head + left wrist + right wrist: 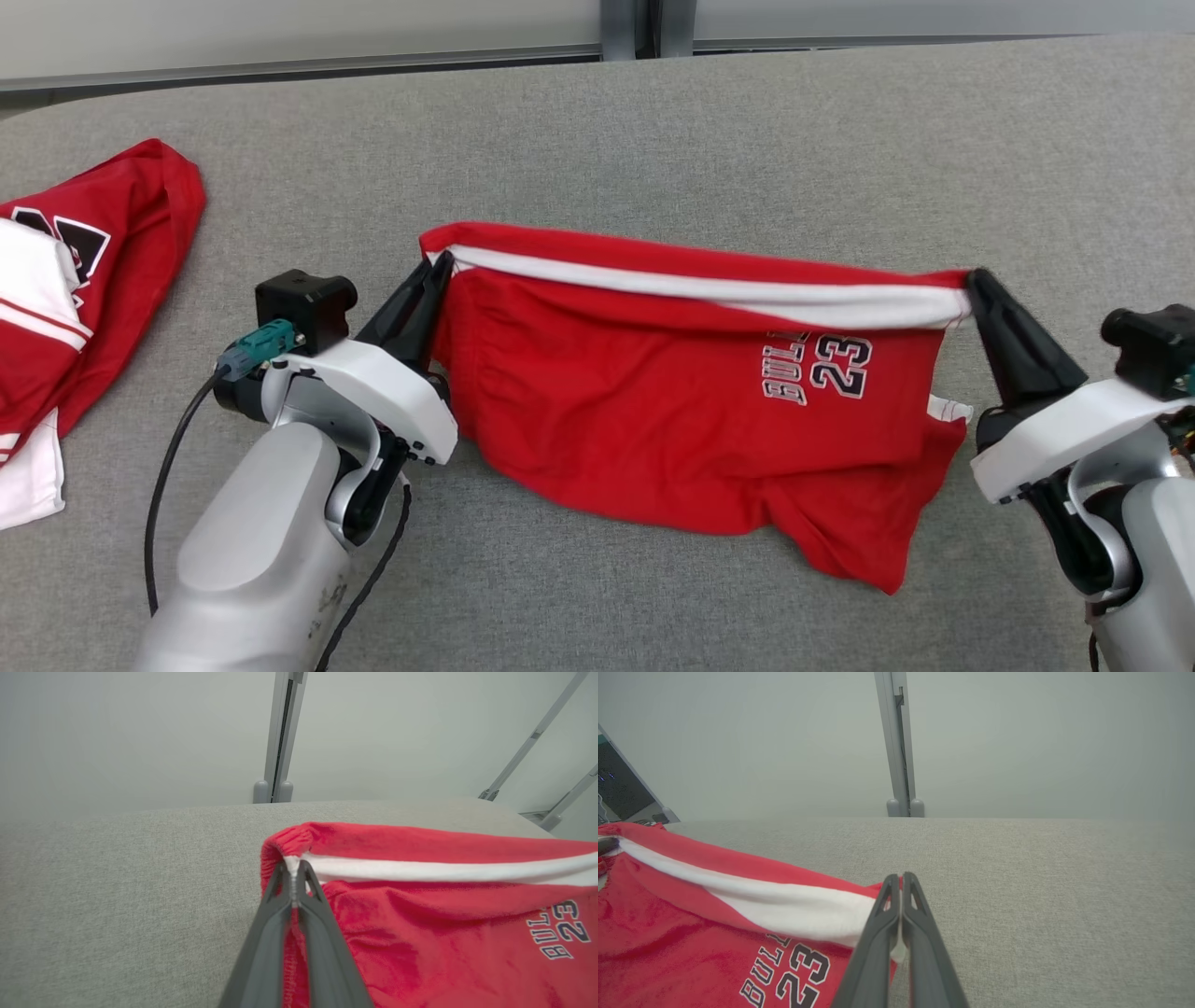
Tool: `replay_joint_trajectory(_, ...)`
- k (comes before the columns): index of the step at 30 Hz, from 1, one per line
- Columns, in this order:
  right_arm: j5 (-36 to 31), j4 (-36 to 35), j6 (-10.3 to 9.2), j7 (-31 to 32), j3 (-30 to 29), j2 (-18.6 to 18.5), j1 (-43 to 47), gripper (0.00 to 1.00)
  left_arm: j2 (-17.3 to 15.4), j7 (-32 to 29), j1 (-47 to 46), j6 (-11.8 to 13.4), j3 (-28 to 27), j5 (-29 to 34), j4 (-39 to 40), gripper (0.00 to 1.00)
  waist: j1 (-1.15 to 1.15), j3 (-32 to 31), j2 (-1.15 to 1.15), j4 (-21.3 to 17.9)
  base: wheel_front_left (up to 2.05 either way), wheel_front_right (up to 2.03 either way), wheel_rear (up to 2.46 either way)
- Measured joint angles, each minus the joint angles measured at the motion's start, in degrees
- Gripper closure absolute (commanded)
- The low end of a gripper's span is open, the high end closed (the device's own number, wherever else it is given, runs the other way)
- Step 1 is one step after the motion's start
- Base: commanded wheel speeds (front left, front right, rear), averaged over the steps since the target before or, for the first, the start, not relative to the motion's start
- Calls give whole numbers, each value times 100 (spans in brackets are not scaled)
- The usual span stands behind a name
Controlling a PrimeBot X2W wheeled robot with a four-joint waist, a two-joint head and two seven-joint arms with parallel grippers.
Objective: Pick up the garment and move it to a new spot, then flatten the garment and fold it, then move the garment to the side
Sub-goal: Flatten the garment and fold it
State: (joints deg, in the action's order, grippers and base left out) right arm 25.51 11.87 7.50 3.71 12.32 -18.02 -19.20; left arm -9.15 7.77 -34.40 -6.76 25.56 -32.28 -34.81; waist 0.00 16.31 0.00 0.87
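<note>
At waistband (709, 289) and leg-hem ends: left fingers (411, 303), right fingers (1013, 341) pinched shut on shorts (653, 401).

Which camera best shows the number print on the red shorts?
The head view: the number print on the red shorts sits mid-frame, nearly whole, just tucked under the white band. The left wrist view shows it small at the right edge; the right wrist view cuts it at the bottom.
</note>
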Motion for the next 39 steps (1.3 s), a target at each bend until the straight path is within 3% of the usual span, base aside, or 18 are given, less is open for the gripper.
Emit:
replay_joint_trajectory(10, -353, -1206, -1, -797, -485, -141, -221, 100, -339, 278, -140, 299, -23, 345, 1360, 100, 0, -159, 0, -42, 0, 0, 0)
replay_joint_trajectory(24, -448, -2512, 0, -411, -1053, -712, -1566, 100, -896, -558, -1114, 693, -346, 572, 3679, 100, 0, -669, 0, -66, 0, 0, 0)
replay_joint_trajectory(33, -243, -2506, 0, -182, -1028, -768, -1872, 100, -951, -826, -1360, 733, -356, 534, 3839, 100, 0, -749, 0, -106, 0, 0, 0)
replay_joint_trajectory(39, -29, -2081, -1, -140, -862, -760, -2207, 100, -871, -766, -1542, 643, -382, 375, 3321, 100, 0, -579, 0, -100, 0, 0, 0)
